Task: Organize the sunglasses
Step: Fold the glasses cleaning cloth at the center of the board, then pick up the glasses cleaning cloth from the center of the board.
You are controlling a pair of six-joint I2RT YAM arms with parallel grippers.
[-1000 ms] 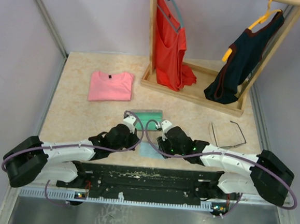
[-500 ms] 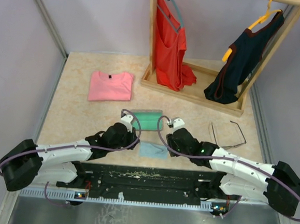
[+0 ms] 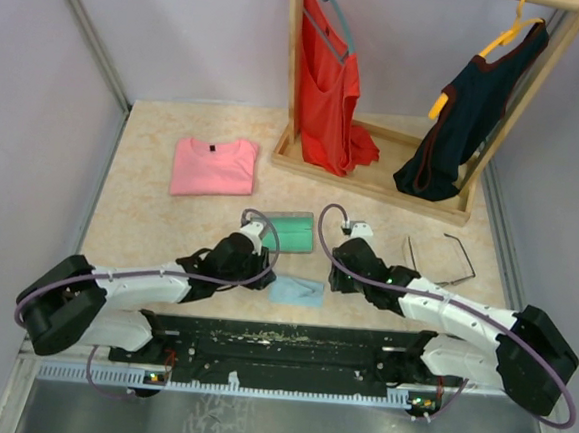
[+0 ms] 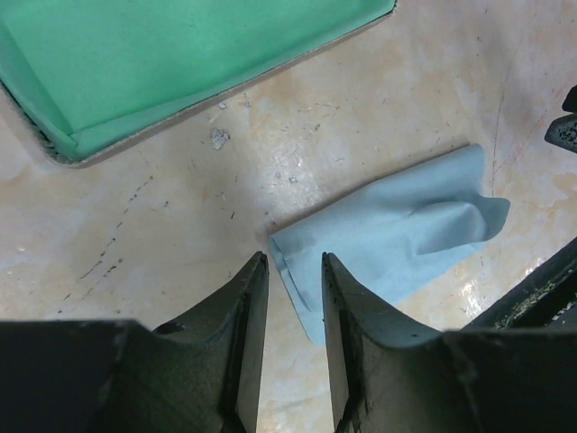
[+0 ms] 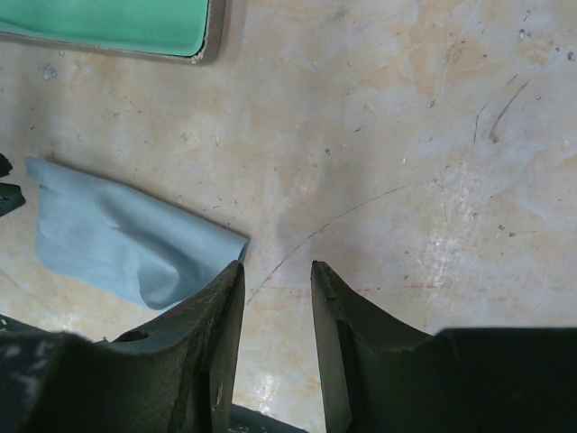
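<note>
Dark wire sunglasses [image 3: 417,255], right of the right claw [image 3: 357,229], seemingly apart.

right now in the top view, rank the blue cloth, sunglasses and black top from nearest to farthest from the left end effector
1. blue cloth, beside the left end effector
2. sunglasses, right side
3. black top, back right rack

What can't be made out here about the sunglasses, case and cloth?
Sunglasses: top view only, too small to read the lenses; outside both wrist views.
Case: cropped by the frame edge in both wrist views; partly overlapped by the left arm from above.
Cloth: left wrist view cannot show whether the fingers of the left gripper touch it.
</note>
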